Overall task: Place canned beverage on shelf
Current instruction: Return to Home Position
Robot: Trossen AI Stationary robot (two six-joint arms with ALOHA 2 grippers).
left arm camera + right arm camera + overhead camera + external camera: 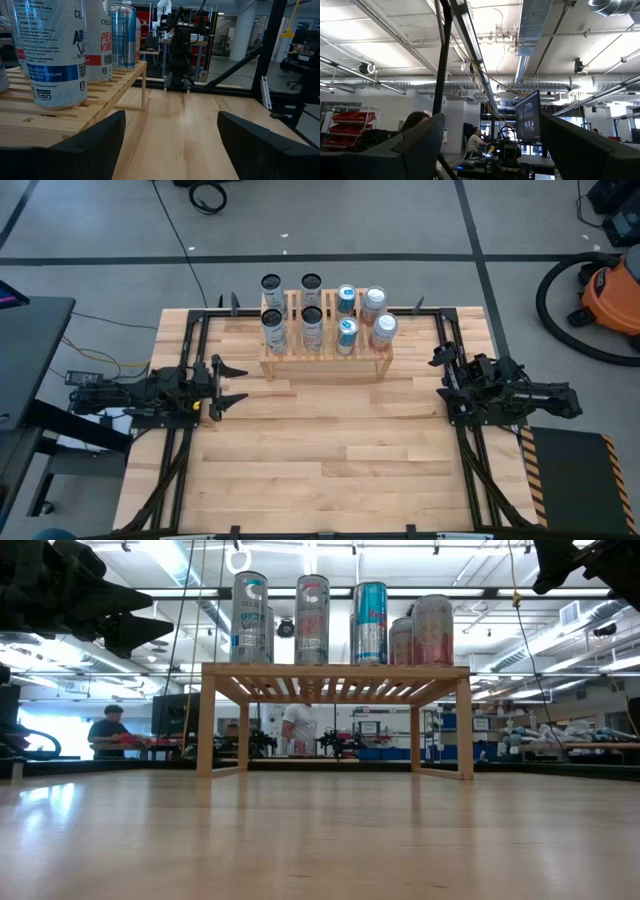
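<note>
At 12 o'clock on the table [330, 465]: the shelf [325, 361] stands against the far edge with its short ends facing the arms and its slatted top level.
Cans [312, 322]: eight stand upright on the shelf in two rows of four. Each front can has its match directly behind it.
Can order, from the 9 o'clock end to the 3 o'clock end: a white-blue pair, a white-pink pair, a blue pair, then a pink pair.
Left gripper [236, 384]: it is at 9 o'clock on the table, well above the wood and pointing toward 3 o'clock. Its fingers are spread wide with nothing between them. It is off the shelf's 9 o'clock end, not touching it; its wrist view looks along the row of cans.
Right gripper [440, 376]: it is at 3 o'clock, pointing toward 9 o'clock, clear of the shelf. Its fingers are spread wide and carry nothing. Its wrist view looks up at the ceiling.
Room behind, low view: a person [108, 730] sits at 9 o'clock.
</note>
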